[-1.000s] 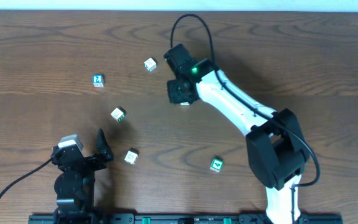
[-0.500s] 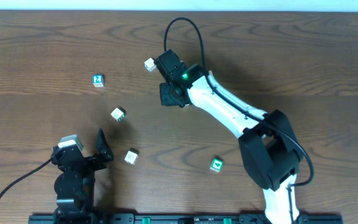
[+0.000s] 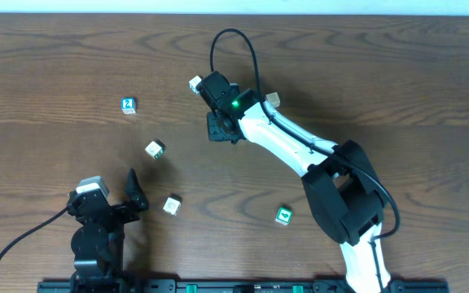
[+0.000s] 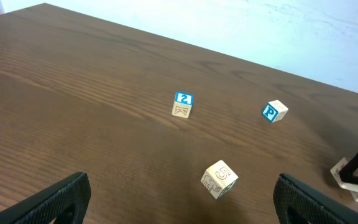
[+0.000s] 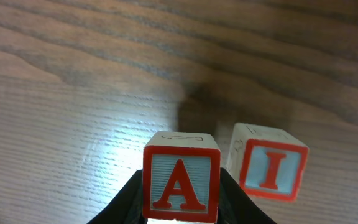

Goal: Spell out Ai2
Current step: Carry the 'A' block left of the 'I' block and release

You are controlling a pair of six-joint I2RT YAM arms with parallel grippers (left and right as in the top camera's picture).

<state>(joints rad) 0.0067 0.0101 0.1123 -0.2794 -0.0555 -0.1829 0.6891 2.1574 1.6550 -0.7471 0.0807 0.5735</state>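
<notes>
In the right wrist view my right gripper (image 5: 181,208) is shut on a red-letter A block (image 5: 181,185), held low over the table. A red-letter I block (image 5: 269,169) stands just to its right, a small gap apart. In the overhead view the right gripper (image 3: 221,128) hides both blocks. The blue 2 block (image 3: 128,104) lies at the far left and also shows in the left wrist view (image 4: 183,104). My left gripper (image 3: 130,198) is open and empty near the front edge; in its own view (image 4: 179,196) nothing sits between its fingers.
A 5 block (image 3: 155,149) (image 4: 219,179) lies ahead of the left gripper. A blue P block (image 3: 195,83) (image 4: 273,111) sits just behind the right gripper. Other blocks lie at the front left (image 3: 172,204), front centre, green (image 3: 283,215), and behind the right arm (image 3: 273,99).
The right gripper has moved left with the A block in it. A block behind the arm has come into view. The left arm has not moved.
</notes>
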